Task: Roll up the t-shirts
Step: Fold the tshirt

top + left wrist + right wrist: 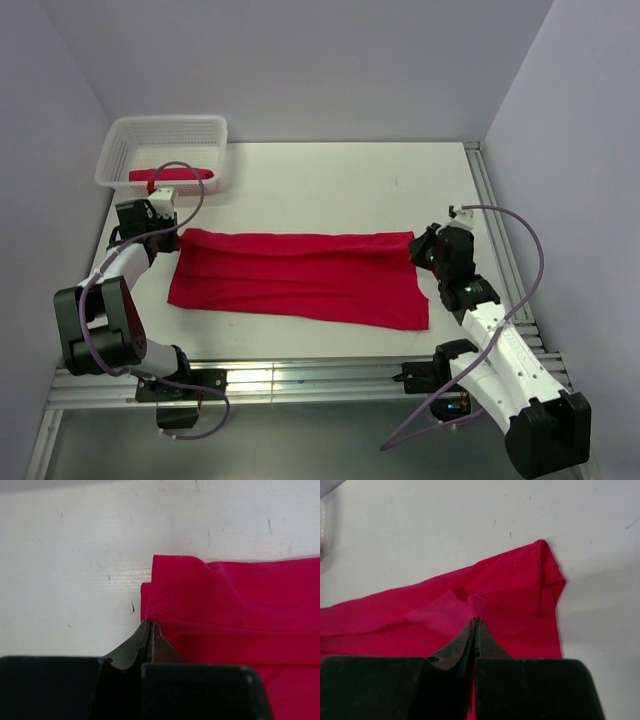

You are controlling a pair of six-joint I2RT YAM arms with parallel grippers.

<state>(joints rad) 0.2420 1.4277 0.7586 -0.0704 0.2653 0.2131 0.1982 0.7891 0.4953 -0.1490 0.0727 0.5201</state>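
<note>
Two t-shirts are showing. At far left, the rolled t-shirt [172, 176] is lying in the basket [165, 122]. The left gripper [176, 234] is holding its jaws fully together at the far-left corner of the flat t-shirt [300, 275], apparently nipping the hem; its fingers are hiding the contact. The shirt's long axis is running left to right across the table [350, 190], between the arms. The right gripper [476, 619] is pinching a raised tuft near the far-right corner, jaws closed on it.
</note>
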